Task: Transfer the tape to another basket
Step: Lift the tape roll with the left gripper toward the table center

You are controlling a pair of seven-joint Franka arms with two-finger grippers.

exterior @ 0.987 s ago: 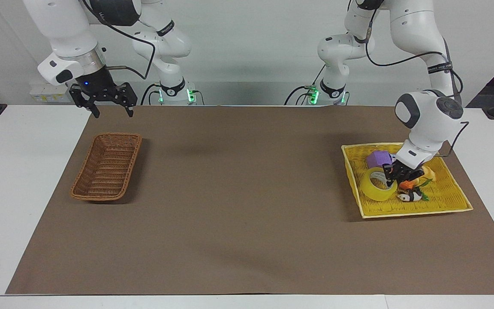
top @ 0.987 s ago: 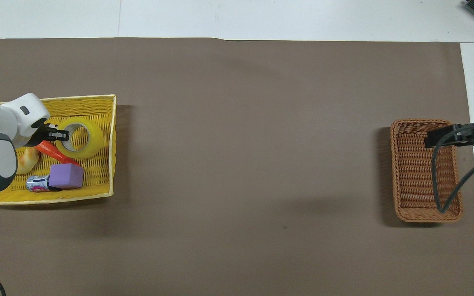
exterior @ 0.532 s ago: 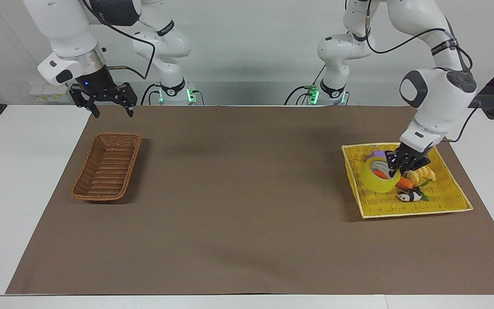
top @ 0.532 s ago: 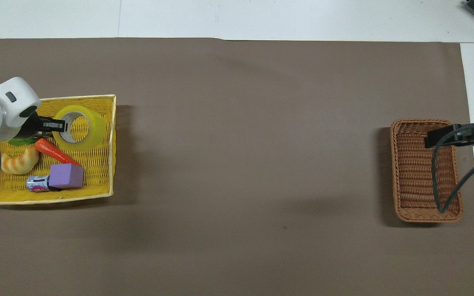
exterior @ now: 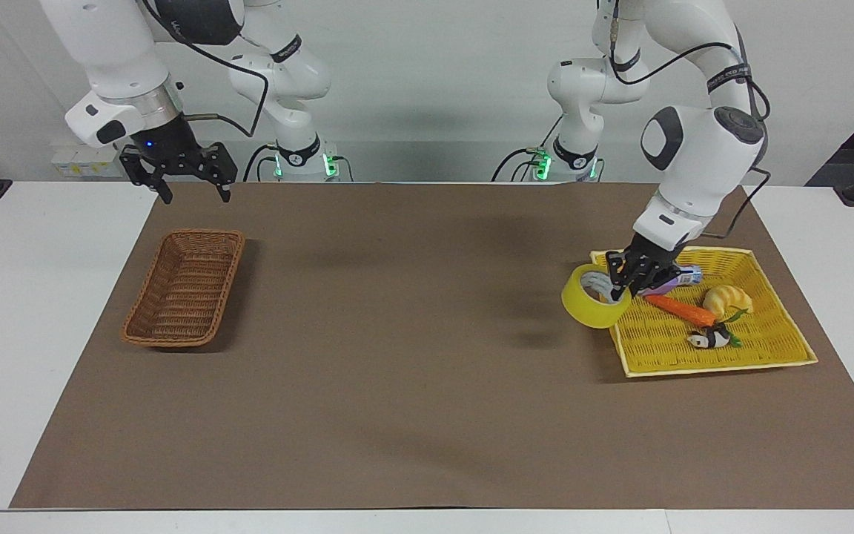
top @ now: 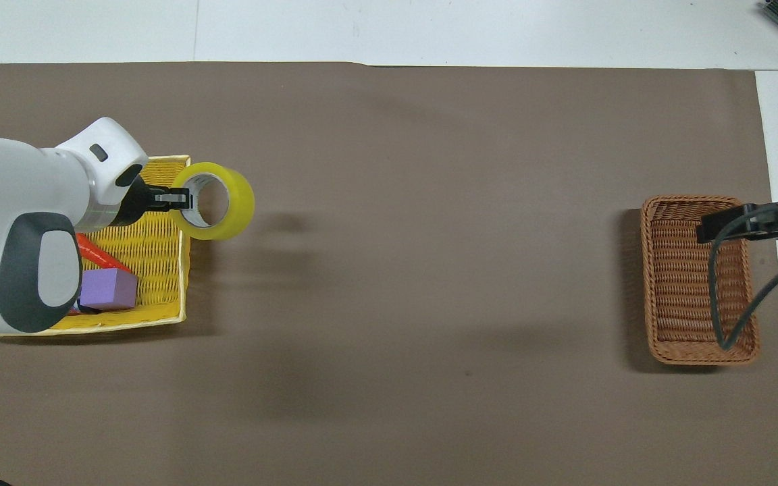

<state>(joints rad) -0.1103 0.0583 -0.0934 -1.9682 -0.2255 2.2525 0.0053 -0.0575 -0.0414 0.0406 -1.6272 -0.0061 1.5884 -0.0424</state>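
My left gripper (exterior: 618, 285) (top: 179, 199) is shut on the rim of the yellow tape roll (exterior: 591, 299) (top: 217, 201) and holds it in the air over the edge of the yellow basket (exterior: 768, 348) (top: 159, 233) and the brown mat beside it. The dark-brown wicker basket (exterior: 184, 288) (top: 683, 283) stands at the right arm's end of the table. My right gripper (exterior: 186, 174) waits open in the air over the mat, at the wicker basket's end farther from the robots.
The yellow basket holds a purple cube (top: 109, 289), a carrot (exterior: 680, 309), a croissant (exterior: 727, 300), a small black-and-white toy (exterior: 709, 340) and a small can (exterior: 686, 276). A brown mat (exterior: 412, 334) covers the table between the baskets.
My left gripper has lifted the tape out of the yellow basket and carried it up and toward the right arm's end, past the basket's edge. The right arm has not moved.
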